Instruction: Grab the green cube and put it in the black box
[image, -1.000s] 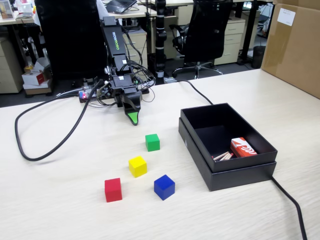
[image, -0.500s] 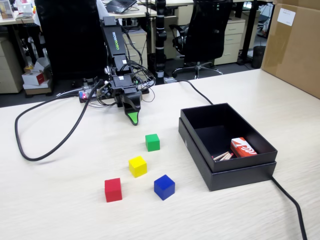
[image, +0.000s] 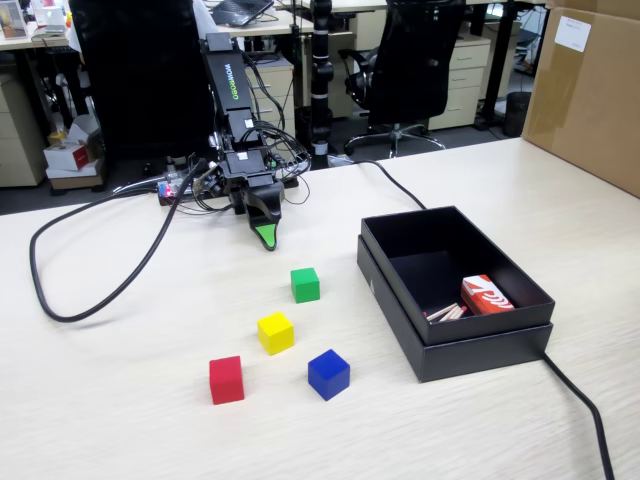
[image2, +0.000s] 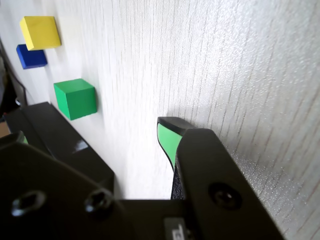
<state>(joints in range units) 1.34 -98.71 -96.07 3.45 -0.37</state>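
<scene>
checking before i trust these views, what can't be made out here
- Gripper state: fixed view shows one green tip; wrist view has its own body covering the jaws.
- Black box: near wall hides part of the floor, fixed view.
- Red cube: outside the wrist view.
- Blue cube: half behind the yellow cube, wrist view.

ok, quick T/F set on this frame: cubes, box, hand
1. The green cube sits on the table, outside the black box. True.
2. The hand is holding the green cube. False: it is apart from the cube, with nothing gripped.
3. The black box is empty. False: a red-and-white packet and some thin sticks lie in one corner.
4. In the fixed view the yellow cube lies between the green cube and the red cube. True.
5. The blue cube is stacked on the yellow cube. False: both rest separately on the table.
</scene>
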